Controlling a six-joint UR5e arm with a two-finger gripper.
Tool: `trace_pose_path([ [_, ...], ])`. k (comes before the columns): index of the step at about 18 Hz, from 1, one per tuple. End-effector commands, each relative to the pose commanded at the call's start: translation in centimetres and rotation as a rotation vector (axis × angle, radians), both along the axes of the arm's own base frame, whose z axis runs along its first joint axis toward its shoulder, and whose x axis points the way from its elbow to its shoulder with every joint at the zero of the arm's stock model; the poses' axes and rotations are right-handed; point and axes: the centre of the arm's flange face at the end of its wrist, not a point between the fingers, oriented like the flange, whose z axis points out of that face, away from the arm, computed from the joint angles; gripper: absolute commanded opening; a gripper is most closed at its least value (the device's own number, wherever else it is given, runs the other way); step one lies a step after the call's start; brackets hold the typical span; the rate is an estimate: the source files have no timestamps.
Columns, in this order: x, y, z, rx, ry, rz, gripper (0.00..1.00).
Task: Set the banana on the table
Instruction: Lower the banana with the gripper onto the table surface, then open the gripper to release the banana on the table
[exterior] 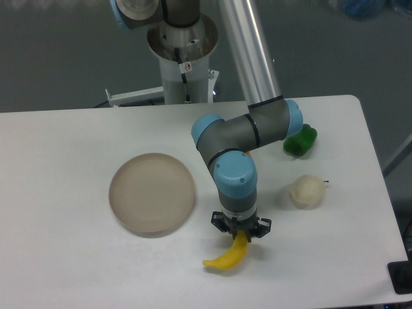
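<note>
The gripper (241,234) is pinching the banana (228,255) by its upper tip — the fruit is hanging low over the table (64,257), right of the plate (152,191). Placing step, I'd say — next it needs lowering, then letting go.
</note>
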Motion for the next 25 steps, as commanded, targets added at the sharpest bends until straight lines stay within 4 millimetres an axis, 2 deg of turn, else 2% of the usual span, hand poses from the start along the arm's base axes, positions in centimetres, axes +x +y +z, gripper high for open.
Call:
trace_pose_path([
  [4, 0.32, -0.27, -0.65, -0.013, -0.009, -0.003, 0.34],
  [20, 0.35, -0.31, -0.72, -0.016, -0.009, -0.018, 0.40],
  [24, 0.33, -0.31, -0.60, -0.014, -0.006, -0.017, 0.52],
  [25, 0.33, -0.28, -0.34, -0.011, -0.005, -0.018, 0.64],
])
